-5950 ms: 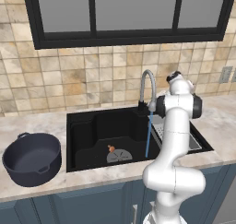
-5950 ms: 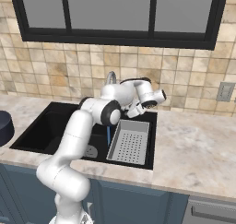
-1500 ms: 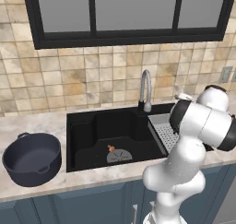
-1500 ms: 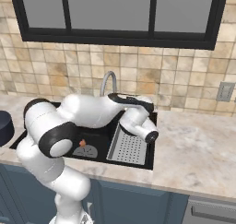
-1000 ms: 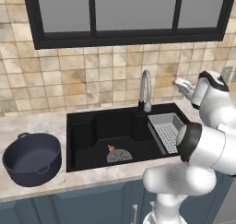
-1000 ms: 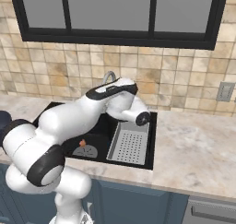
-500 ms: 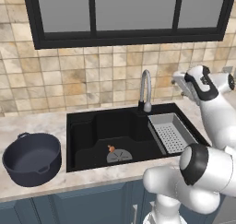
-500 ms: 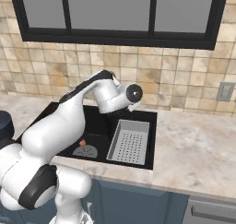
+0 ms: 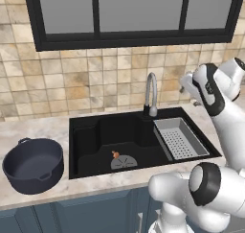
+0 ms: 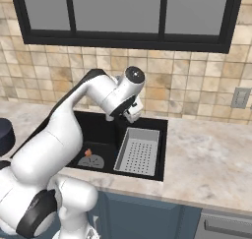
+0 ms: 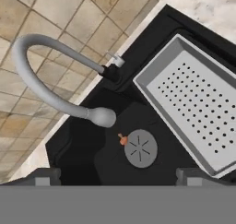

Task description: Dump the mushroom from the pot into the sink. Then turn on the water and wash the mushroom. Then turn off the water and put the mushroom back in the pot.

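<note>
One tiny orange-brown mushroom (image 11: pixel 122 139) lies touching the round grey drain (image 11: pixel 140 148) in the black sink (image 9: pixel 91 136); light, soft, likely slippery, best pinched across its cap. Gripper (image 11: pixel 117 176) spread wide, empty.

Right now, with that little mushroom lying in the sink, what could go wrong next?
The mushroom is tiny and sits right beside the drain, so the open gripper might miss it or nudge it away. The faucet arches over the sink, so the arm could bump it reaching down.

One mushroom (image 9: pixel 115 154), one pot (image 9: pixel 32 165), one sink (image 9: pixel 91 136)
</note>
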### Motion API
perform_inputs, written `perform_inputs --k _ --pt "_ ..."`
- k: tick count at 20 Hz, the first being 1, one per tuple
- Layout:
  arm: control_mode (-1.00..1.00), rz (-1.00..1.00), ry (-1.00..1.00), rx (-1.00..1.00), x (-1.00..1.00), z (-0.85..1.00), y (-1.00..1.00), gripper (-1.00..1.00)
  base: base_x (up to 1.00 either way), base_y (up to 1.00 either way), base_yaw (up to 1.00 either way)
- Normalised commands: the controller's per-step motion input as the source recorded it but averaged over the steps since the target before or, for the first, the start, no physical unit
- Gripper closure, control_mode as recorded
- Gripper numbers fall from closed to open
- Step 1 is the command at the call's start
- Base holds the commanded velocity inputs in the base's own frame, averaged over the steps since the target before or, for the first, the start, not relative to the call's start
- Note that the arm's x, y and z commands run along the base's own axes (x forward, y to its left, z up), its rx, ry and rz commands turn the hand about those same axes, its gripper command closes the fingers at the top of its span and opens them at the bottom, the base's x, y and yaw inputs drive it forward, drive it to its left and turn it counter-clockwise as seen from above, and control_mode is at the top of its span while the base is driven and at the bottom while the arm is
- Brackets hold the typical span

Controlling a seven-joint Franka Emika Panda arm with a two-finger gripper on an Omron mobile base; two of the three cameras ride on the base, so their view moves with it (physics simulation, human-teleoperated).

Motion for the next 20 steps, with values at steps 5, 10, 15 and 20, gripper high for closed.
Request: perform_inputs --k 5,10,15,20 --pt "-1.00 0.01 0.01 0.00 -0.81 -0.39 0.12 -1.00 0.00 0.00 0.00" --pt "-1.00 0.02 -0.01 -0.01 -0.15 -0.12 0.10 -1.00 0.00 0.00 0.00" --pt "-1.00 0.00 0.00 0.00 0.00 0.00 0.00 -1.00 0.00 0.00 0.00" --pt "-1.00 0.00 0.00 0.00 -0.01 0.00 0.00 -1.00 0.00 0.00 0.00"
